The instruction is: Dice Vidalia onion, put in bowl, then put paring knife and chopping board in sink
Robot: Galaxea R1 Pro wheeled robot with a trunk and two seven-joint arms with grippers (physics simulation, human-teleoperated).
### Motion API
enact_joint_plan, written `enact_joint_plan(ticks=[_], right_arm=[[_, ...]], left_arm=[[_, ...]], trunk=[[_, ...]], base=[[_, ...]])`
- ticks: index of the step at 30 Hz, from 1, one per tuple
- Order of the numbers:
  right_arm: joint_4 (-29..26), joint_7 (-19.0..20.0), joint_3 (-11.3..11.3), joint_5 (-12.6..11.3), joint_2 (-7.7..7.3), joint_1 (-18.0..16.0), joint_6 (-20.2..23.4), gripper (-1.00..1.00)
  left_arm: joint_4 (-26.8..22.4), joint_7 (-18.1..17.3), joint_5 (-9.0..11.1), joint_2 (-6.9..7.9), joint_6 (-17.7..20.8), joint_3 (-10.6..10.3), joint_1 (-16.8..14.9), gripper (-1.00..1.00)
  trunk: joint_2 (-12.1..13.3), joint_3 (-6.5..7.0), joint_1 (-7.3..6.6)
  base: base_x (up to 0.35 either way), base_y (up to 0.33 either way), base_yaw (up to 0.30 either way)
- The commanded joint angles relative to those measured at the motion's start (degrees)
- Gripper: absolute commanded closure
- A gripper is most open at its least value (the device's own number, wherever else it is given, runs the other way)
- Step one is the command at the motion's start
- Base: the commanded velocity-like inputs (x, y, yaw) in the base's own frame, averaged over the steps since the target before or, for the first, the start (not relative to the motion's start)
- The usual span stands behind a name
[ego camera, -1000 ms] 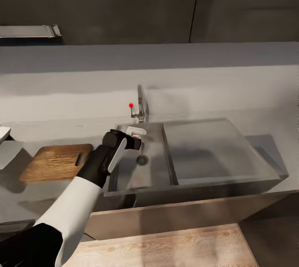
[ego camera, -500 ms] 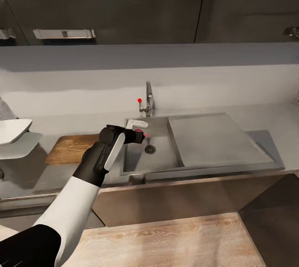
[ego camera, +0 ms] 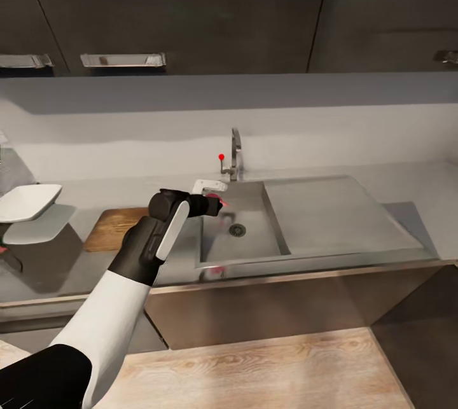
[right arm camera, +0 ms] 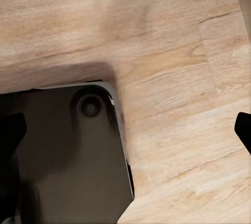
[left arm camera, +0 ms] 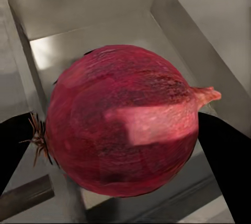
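Note:
The Vidalia onion [left arm camera: 123,119], a dark pinkish-red ball, sits clamped between the black fingers [left arm camera: 225,166] of my left gripper [ego camera: 215,204]. In the head view the onion [ego camera: 221,202] hangs above the left rim of the sink [ego camera: 267,247], over its grey basin. The wooden chopping board [ego camera: 111,229] lies on the countertop [ego camera: 76,269] left of the sink, partly behind my left arm. A white bowl [ego camera: 28,201] stands further left. I cannot make out the paring knife. My right gripper [right arm camera: 125,130] is open and points down at the floor.
A chrome faucet [ego camera: 236,153] with a red-tipped lever [ego camera: 221,157] rises behind the basin. The flat drainboard [ego camera: 337,215] lies to the right. Dark wall cabinets hang above. Below are the wooden floor [right arm camera: 172,36] and the robot's dark base [right arm camera: 68,151].
The camera has pulled back and shifted, so more countertop and the bowl show. My left gripper has lifted the onion a little up and left, from over the drain toward the basin's left rim.

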Motion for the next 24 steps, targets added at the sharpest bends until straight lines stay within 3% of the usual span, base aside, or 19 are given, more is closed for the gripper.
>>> enact_joint_plan(ticks=[1,24], right_arm=[[-0.1,-0.4,0.5,-0.5,-0.06,0.0,-0.1,-1.0],[-0.1,-0.4,0.5,-0.5,0.01,0.0,-0.1,-1.0]], left_arm=[[-0.1,0.4,0.7,0.05,0.2,0.0,0.0,1.0],[0.0,0.4,1.1,0.13,0.2,0.0,-0.1,1.0]], trunk=[[-0.1,-0.01,0.03],[-0.1,2.07,0.03]], base=[[-0.071,0.266,0.0],[-0.174,0.239,0.009]])
